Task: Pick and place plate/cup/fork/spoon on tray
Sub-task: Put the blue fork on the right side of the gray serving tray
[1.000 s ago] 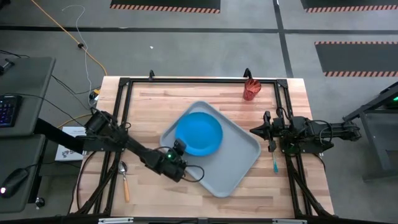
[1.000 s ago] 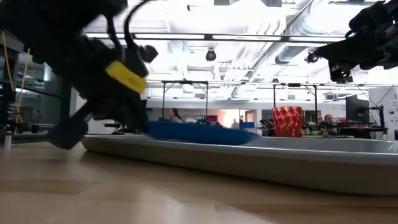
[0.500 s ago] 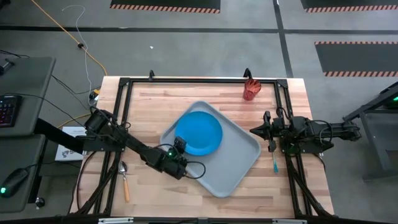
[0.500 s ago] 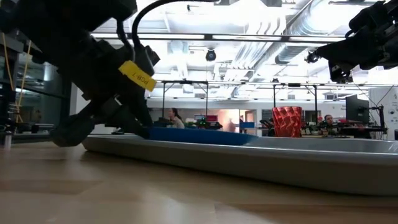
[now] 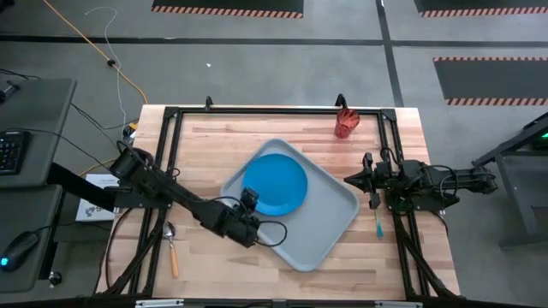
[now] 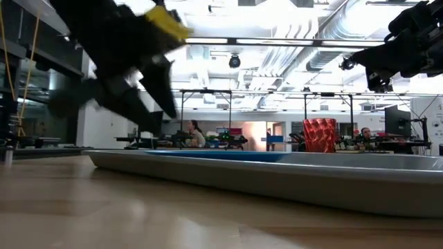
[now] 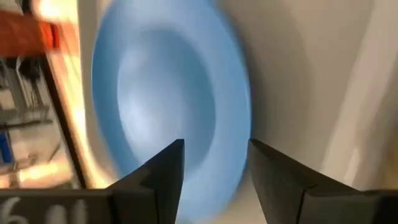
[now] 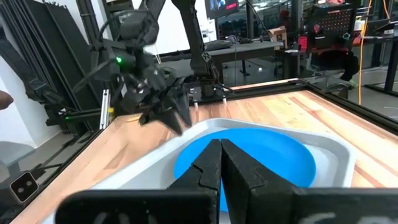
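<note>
The blue plate [image 5: 276, 186] lies flat in the far-left half of the pale grey tray [image 5: 330, 229]. My left gripper [image 5: 249, 200] hangs open above the plate's near-left rim [image 7: 239, 155], its fingers clear of the rim. The red cup [image 5: 345, 123] stands on the table at the far right. On the table's right side, next to the tray, lies the teal-handled fork [image 5: 378, 224]. The orange-handled spoon [image 5: 172, 248] is at the near left. My right gripper [image 5: 351, 180] waits shut at the table's right side, raised above it.
A black frame [image 5: 257, 110] runs along the table's far and side edges. The tray sits askew in the middle; bare wood shows at the far left and along the near edge. In the low view the cup [image 6: 319, 135] shows beyond the tray's rim [image 6: 277, 174].
My left gripper has opened and let go of the plate's near-left rim, then risen and tipped more steeply, clear of the tray. The plate, held slightly raised at that edge before, now lies flat in the tray.
</note>
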